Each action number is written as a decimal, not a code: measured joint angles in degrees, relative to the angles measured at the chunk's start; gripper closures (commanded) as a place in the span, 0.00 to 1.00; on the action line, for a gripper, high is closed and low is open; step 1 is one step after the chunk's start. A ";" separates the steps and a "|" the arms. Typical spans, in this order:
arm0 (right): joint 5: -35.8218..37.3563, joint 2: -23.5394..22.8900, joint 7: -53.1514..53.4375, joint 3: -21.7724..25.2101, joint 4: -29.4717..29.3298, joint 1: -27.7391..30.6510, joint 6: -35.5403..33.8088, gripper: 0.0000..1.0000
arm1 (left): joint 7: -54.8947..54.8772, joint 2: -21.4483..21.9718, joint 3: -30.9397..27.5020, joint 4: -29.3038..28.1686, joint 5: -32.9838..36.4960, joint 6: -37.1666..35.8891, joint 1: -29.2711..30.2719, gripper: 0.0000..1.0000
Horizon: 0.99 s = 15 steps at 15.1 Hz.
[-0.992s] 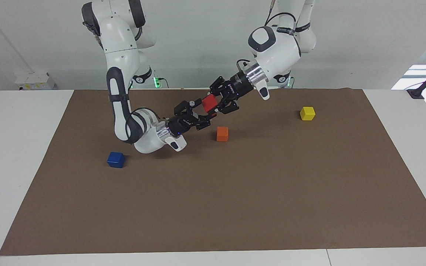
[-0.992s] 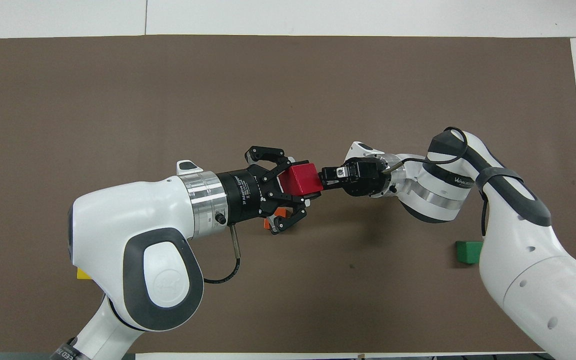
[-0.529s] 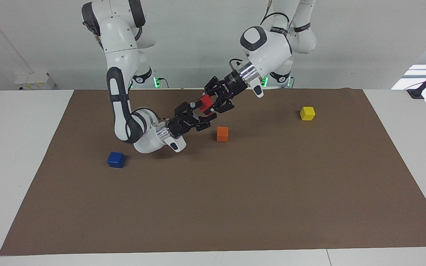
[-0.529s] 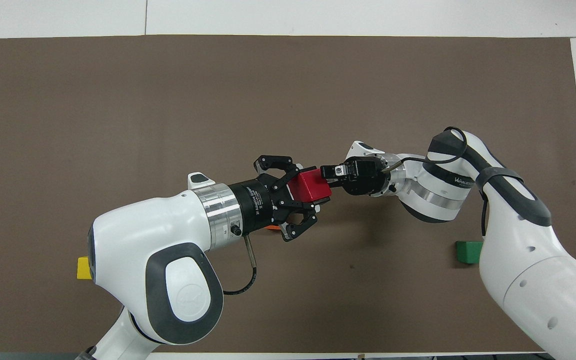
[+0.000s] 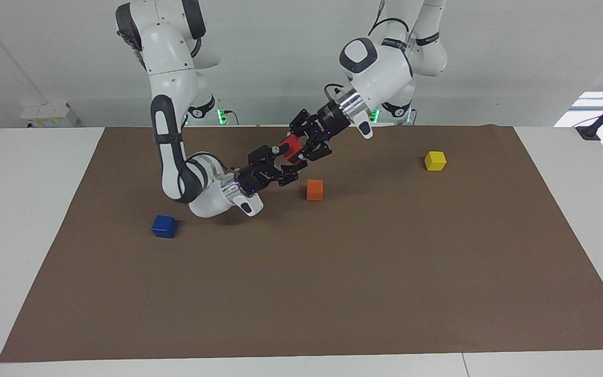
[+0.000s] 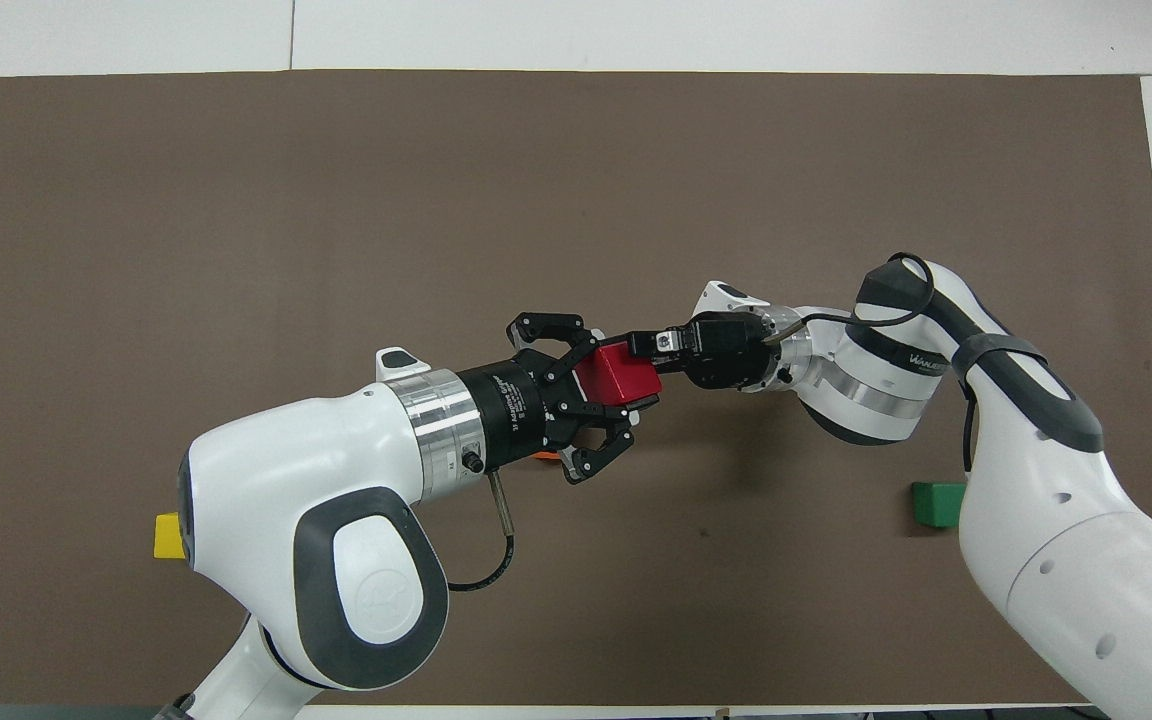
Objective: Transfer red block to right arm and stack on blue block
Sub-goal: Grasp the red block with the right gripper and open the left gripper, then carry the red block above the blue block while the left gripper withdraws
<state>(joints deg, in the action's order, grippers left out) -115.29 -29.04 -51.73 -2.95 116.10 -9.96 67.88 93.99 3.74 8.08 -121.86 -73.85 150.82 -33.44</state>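
Red block [image 5: 292, 146] is pinched by the left tool [image 5: 301, 146] above a brown mat [image 5: 333, 272] on the white desk [image 5: 24, 220]; the right tool [image 5: 283, 157] is closing around it too; the orange block [image 5: 314, 189] is mostly hidden overhead.

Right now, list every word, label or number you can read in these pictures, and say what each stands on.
"Adaptive Gripper": white print on the black cylindrical body of the left gripper; the characters before it are too small to read.
White lettering on the dark strap round the white jointed right arm: too blurred to read.
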 measured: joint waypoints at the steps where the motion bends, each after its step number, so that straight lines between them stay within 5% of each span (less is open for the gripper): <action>1: -0.08 0.00 0.07 -0.01 0.03 -0.10 0.56 1.00 | -0.05 0.02 -0.02 0.04 -0.01 0.14 -0.02 1.00; 5: -0.34 0.00 0.16 -0.07 0.03 -0.15 0.73 1.00 | -0.34 0.03 -0.08 0.03 -0.04 0.25 -0.05 1.00; 6: -0.35 0.00 0.16 -0.08 0.02 -0.16 0.76 1.00 | -0.35 0.03 -0.11 0.03 -0.04 0.25 -0.05 0.28; 7: -0.37 0.00 0.16 -0.09 -0.01 -0.16 0.81 1.00 | -0.35 0.03 -0.13 0.03 -0.05 0.25 -0.05 0.00; 15: -0.53 0.05 -1.72 -0.16 -0.73 -0.34 3.48 1.00 | 0.55 0.11 -1.08 -0.64 -0.34 -3.35 3.50 0.00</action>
<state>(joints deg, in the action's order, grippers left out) -115.82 -29.00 -53.45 -3.11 115.37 -10.30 71.36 94.53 3.85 7.00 -122.50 -74.19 147.47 -29.94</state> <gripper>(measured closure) 0.441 0.000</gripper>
